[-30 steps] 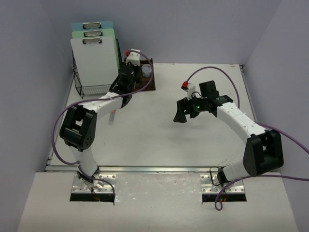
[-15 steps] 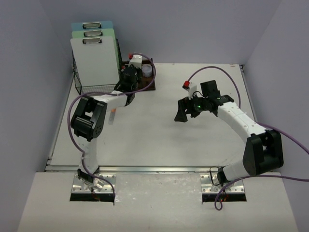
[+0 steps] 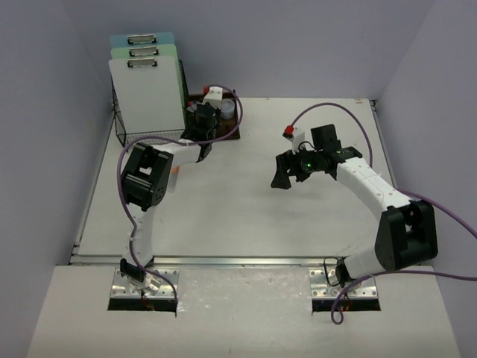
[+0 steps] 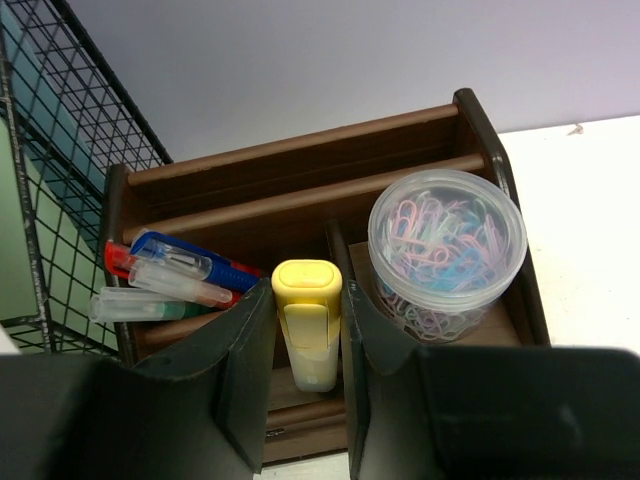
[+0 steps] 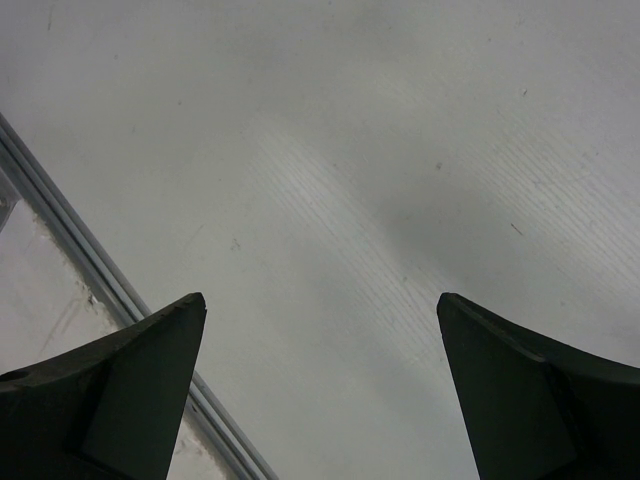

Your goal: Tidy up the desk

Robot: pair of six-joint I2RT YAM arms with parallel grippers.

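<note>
Nearest the arm bases, a metal rail edged the counter, the white tabletop that filled the floor of the walled enclosure. Judged as an object, the counter was rigid, fixed and smooth; it offered no place to take hold, so tidying it meant lifting the loose items instead. Above its bare middle the right tool hung with its fingers wide apart and nothing between them. At the far left corner the left tool appeared clamped on a yellow highlighter, probably light, stiff and slick, gripped across its body over the dark wooden organiser. A tub of paper clips sat in the right compartment and pens in the left. Beyond them stood a wire rack with clipboards.
</note>
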